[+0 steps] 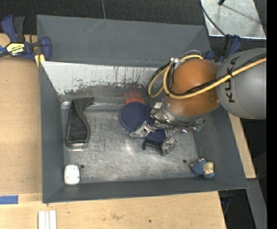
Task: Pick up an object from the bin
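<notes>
Small dark-blue block (154, 138), flat on bin floor (105, 151) right of centre, between spread fingers (169, 145); exact shape unclear.

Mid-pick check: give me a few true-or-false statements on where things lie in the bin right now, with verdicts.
1. The claw is near the middle of the bin, close beside a round blue thing. True.
2. The small white block lies in the far right corner. False: it lies in the near left corner.
3. A dark handled tool lies along the left side. True.
4. The blue and yellow toy touches the white block. False: it sits apart, in the near right corner.
</notes>
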